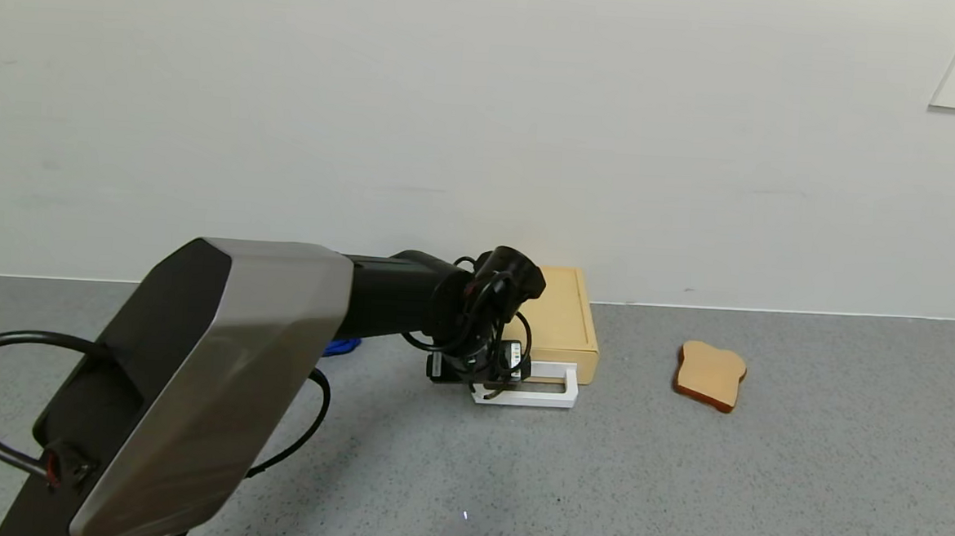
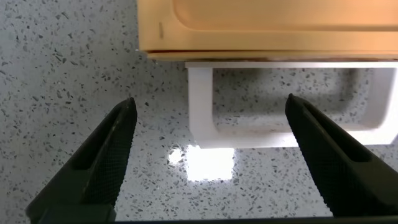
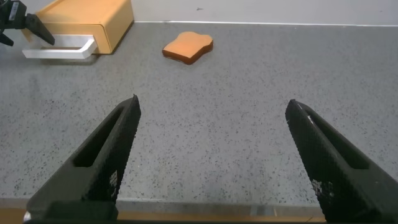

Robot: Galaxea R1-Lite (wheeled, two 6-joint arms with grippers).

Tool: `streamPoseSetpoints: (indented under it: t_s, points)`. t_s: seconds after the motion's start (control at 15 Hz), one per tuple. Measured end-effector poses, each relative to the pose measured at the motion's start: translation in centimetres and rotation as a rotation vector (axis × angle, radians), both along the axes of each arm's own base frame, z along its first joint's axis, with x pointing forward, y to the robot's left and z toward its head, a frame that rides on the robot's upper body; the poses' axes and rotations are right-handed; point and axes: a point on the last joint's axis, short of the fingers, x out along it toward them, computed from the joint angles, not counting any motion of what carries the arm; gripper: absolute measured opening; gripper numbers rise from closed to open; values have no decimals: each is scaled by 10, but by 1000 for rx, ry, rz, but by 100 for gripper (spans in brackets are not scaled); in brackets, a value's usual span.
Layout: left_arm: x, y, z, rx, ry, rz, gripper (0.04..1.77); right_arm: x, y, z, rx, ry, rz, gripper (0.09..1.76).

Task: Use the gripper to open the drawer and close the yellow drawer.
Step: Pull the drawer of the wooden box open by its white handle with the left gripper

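Note:
The flat yellow box [image 1: 565, 317] stands against the back wall with its drawer pushed in; the drawer front [image 2: 267, 28] shows in the left wrist view. The white loop handle [image 1: 535, 392] sticks out toward me over the table. My left gripper [image 1: 492, 383] hangs over the handle's left end, open, its fingers astride the handle's left corner [image 2: 202, 121] without touching it. My right gripper [image 3: 212, 102] is open and empty, well above the bare table near the front edge, far from the drawer [image 3: 87, 25]; it does not show in the head view.
A tan toast slice [image 1: 710, 376] lies on the grey speckled table [image 1: 678, 491] to the right of the box; it also shows in the right wrist view [image 3: 188, 46]. Something blue [image 1: 343, 345] peeks out behind my left arm. The white wall rises just behind the box.

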Motion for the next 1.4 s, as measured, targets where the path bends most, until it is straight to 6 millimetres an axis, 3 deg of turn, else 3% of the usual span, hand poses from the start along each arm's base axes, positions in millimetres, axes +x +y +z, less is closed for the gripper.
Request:
streamPoseSetpoints:
  t_s: [0.87, 1.4]
  points:
    - [6, 1, -15, 10, 26, -3, 172, 0, 0, 0, 0, 0, 0, 171]
    - [-7, 3, -19, 44, 144, -27, 172, 0, 0, 0, 0, 0, 0, 171]
